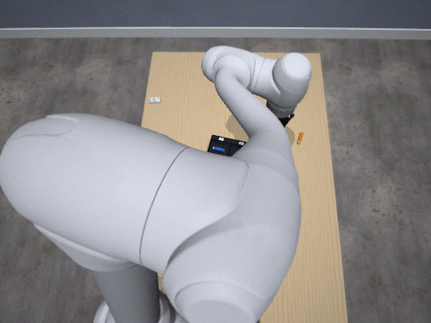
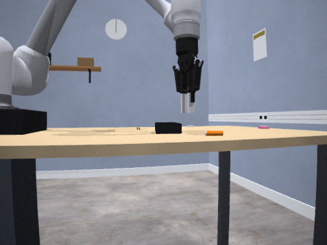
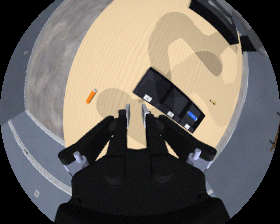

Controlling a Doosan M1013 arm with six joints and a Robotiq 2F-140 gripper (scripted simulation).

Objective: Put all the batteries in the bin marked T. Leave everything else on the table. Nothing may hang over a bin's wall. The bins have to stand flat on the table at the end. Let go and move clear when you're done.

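Note:
A row of black bins [image 1: 227, 145] stands mid-table; it also shows in the side view [image 2: 168, 128] and the wrist view [image 3: 170, 97]. The bin labels are too small to read. A blue battery [image 1: 219, 149] lies inside the end bin, also seen in the wrist view [image 3: 191, 117]. An orange battery [image 1: 300, 138] lies on the table to the right of the bins, also in the side view [image 2: 214, 133] and the wrist view [image 3: 91, 97]. My gripper [image 2: 188, 107] hangs well above the table between the bins and the orange battery. Its fingers stand a little apart with nothing between them.
A pink eraser [image 2: 263, 127] lies at the far table edge. A small brass piece [image 2: 137, 128] lies left of the bins. A white card [image 1: 154, 100] sits by the table's left edge. The robot's black base [image 2: 21, 120] stands at the table end.

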